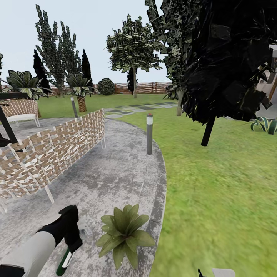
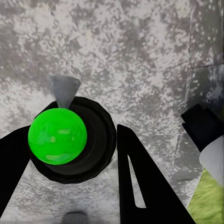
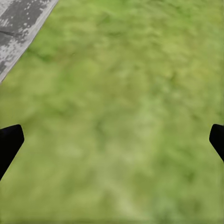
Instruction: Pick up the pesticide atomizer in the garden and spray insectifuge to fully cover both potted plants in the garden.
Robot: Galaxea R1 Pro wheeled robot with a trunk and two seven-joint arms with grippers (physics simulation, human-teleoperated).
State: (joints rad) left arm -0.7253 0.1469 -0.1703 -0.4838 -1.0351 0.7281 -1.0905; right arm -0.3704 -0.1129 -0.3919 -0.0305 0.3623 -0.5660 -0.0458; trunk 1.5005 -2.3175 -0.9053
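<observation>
Pesticide atomizer (image 1: pixel 64 262) hanging clamped in left gripper (image 1: pixel 71 246), nozzle pointing toward potted plant (image 1: pixel 125 234) just beside, likely readying spray; right gripper (image 3: pixel 112 140) idling spread wide over lawn (image 3: pixel 121 93)

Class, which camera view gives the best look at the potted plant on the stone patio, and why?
The head view: the potted plant shows whole there, a leafy rosette beside the left gripper holding the pesticide atomizer. The left wrist view looks down on the atomizer and paving; the right wrist view faces the lawn.

We see the left gripper (image 2: pixel 70 158) fingers closed around the pesticide atomizer (image 2: pixel 70 140), bright green top at frame lower left, grey stone patio (image 2: pixel 140 56) behind.
</observation>
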